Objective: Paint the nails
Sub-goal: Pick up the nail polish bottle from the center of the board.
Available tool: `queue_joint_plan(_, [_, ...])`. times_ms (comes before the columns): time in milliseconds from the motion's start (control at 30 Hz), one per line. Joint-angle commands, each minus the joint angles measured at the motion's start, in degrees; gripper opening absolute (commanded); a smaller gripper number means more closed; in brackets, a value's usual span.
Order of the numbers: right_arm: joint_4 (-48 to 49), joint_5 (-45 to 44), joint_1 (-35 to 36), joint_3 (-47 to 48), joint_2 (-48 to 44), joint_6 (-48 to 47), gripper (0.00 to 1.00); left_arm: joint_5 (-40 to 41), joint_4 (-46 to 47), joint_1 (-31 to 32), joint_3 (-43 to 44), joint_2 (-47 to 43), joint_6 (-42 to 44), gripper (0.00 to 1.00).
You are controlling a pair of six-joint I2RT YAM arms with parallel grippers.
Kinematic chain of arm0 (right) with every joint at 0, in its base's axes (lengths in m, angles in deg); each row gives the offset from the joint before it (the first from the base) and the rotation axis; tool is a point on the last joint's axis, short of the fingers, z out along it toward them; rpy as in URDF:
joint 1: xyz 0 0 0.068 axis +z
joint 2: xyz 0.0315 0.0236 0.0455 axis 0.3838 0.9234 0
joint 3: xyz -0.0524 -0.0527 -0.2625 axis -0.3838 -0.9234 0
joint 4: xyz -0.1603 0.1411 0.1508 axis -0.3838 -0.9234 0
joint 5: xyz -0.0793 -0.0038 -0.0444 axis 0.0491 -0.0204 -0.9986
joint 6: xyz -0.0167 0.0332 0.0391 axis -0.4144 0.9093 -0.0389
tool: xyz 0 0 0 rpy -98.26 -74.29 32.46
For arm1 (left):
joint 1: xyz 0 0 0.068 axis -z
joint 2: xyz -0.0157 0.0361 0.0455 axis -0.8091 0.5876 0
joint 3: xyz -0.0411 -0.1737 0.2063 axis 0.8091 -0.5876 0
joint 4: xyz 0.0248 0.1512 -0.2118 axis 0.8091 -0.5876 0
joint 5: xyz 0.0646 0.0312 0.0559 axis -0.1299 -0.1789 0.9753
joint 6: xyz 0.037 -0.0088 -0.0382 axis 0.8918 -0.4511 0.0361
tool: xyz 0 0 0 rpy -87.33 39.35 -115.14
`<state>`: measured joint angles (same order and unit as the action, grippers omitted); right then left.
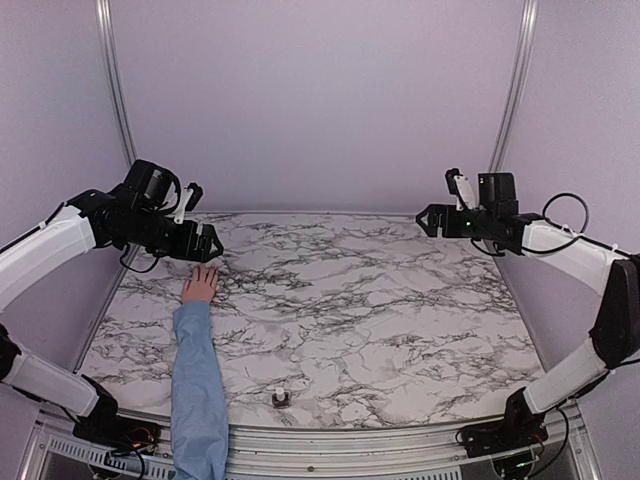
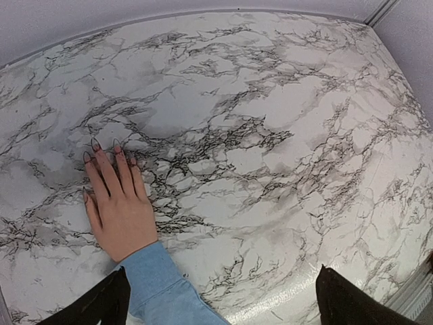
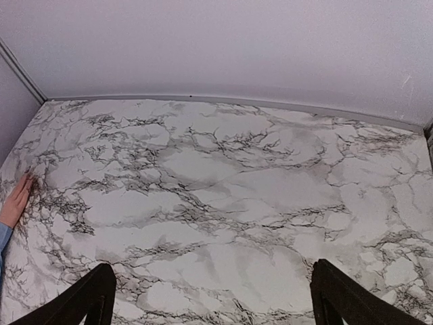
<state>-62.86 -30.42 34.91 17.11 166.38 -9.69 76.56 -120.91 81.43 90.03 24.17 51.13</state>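
A light-skinned hand (image 1: pixel 200 285) in a light blue sleeve (image 1: pixel 198 380) lies flat on the marble table, fingers pointing to the back. Its nails (image 2: pixel 96 145) show in the left wrist view as small dark tips; the hand also shows at the left edge of the right wrist view (image 3: pixel 15 202). My left gripper (image 1: pixel 207 242) hovers open and empty high above and behind the fingertips. My right gripper (image 1: pixel 430 220) is open and empty, raised at the back right, far from the hand. A small dark white-capped bottle (image 1: pixel 282 398) stands near the front edge.
The marble table (image 1: pixel 380 300) is ringed by lilac walls with a metal rail along the front edge. The sleeve reaches over the front left edge.
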Motion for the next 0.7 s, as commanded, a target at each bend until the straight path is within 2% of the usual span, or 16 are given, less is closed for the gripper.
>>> queue_joint_plan(0, [-1.8,-0.5,0.5,1.7,-0.3,0.5,0.99,-1.9,-0.9,-0.2,1.2,-0.5,1.1,0.99])
queue_joint_plan(267, [0.6,-0.9,0.5,-1.4,-4.0,-0.5,0.98,-3.6,-3.7,2.3,2.4,-0.7,4.9,0.99])
queue_joint_plan(467, [6.4,-0.2,0.1,-6.0,-8.0,1.8,0.99,2.1,-10.0,11.4,5.2,2.4,7.2,0.99])
queue_joint_plan(667, [7.0,4.0,-0.3,-7.3,-8.2,0.5,0.98,1.6,-16.0,22.5,9.2,8.3,8.6,0.99])
